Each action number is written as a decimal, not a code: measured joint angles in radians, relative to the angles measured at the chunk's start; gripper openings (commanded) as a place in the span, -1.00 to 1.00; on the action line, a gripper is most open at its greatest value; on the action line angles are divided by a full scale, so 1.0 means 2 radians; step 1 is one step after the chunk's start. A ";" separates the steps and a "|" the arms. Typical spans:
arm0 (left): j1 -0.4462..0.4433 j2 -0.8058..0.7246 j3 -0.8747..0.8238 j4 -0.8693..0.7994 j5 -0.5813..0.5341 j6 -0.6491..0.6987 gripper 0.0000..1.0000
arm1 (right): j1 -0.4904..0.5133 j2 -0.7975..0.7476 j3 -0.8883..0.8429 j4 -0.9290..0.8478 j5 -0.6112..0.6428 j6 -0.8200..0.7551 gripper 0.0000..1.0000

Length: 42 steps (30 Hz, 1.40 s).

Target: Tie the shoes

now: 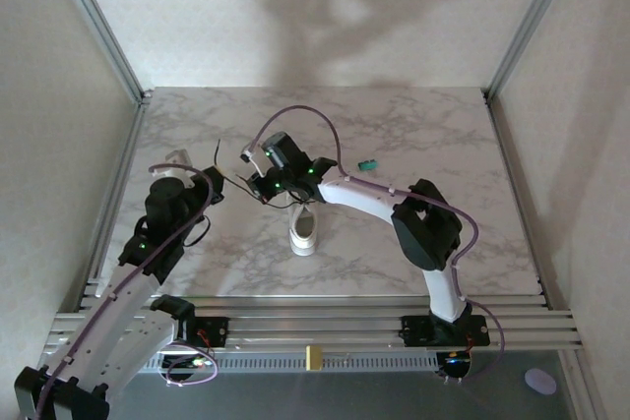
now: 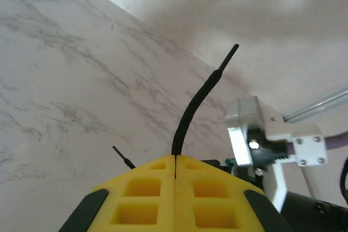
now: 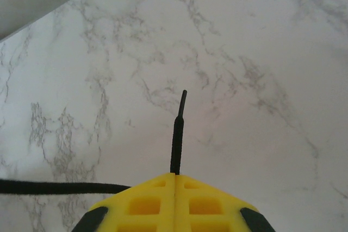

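The marble desk (image 1: 433, 135) carries a white sneaker (image 1: 305, 231) near its middle, toe away from the arms' bases. The right arm (image 1: 369, 199) bends at the elbow and reaches left above the sneaker. The left arm (image 1: 148, 243) stretches forward along the left side. The left fingers (image 2: 163, 172) are pressed together, pinching a black lace (image 2: 193, 107). The right fingers (image 3: 163, 186), equally closed, pinch a second lace (image 3: 176, 134). A tiny green object (image 1: 367, 163) lies beyond.
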 measured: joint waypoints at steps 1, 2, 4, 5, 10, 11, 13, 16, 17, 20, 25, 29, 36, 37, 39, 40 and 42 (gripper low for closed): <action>-0.002 0.002 -0.003 0.001 0.002 -0.001 -1.00 | 0.000 0.004 0.000 -0.004 -0.005 0.002 -1.00; -0.004 0.004 -0.005 0.002 0.005 -0.002 -1.00 | 0.000 0.007 0.000 -0.008 -0.008 0.003 -1.00; -0.007 0.009 -0.007 0.003 0.010 -0.002 -1.00 | 0.000 0.013 0.000 -0.019 -0.012 0.006 -1.00; -0.009 0.011 -0.007 0.005 0.013 -0.002 -1.00 | 0.000 0.015 0.000 -0.023 -0.013 0.008 -1.00; -0.013 0.016 -0.007 0.009 0.021 -0.002 -1.00 | 0.000 0.026 0.007 -0.037 -0.019 0.014 -0.87; -0.013 0.016 -0.007 0.009 0.021 -0.002 -1.00 | 0.000 0.027 0.008 -0.039 -0.019 0.014 -0.80; -0.013 0.016 -0.007 0.009 0.021 -0.002 -1.00 | 0.000 0.027 0.009 -0.043 -0.019 0.019 -0.65; -0.013 0.016 -0.007 0.009 0.020 -0.002 -1.00 | 0.000 0.027 0.012 -0.045 -0.017 0.023 -0.55; -0.013 0.016 -0.007 0.009 0.020 -0.002 -1.00 | 0.000 0.027 0.013 -0.045 -0.017 0.024 -0.52; -0.014 0.016 -0.007 0.009 0.020 -0.002 -1.00 | 0.000 0.027 0.013 -0.045 -0.011 0.027 -0.51; -0.016 0.017 -0.007 0.009 0.020 -0.002 -1.00 | -0.001 0.008 -0.006 -0.035 0.008 0.031 -0.51; -0.019 0.030 -0.005 0.010 0.020 -0.002 -1.00 | -0.008 -0.053 -0.066 -0.016 0.035 0.050 -0.50; -0.043 0.093 0.035 0.018 0.020 0.010 -1.00 | -0.066 -0.197 -0.182 0.028 0.058 0.084 -0.39; -0.047 0.107 0.046 0.019 0.020 0.014 -1.00 | -0.077 -0.216 -0.195 0.032 0.057 0.090 -0.38; -0.054 0.137 0.069 0.022 0.020 0.021 -1.00 | -0.097 -0.246 -0.213 0.035 0.051 0.100 -0.38; -0.057 0.152 0.080 0.023 0.020 0.026 -1.00 | -0.107 -0.259 -0.220 0.037 0.043 0.104 -0.38; -0.060 0.177 0.102 0.026 0.020 0.034 -1.00 | -0.122 -0.274 -0.227 0.042 0.024 0.107 -0.38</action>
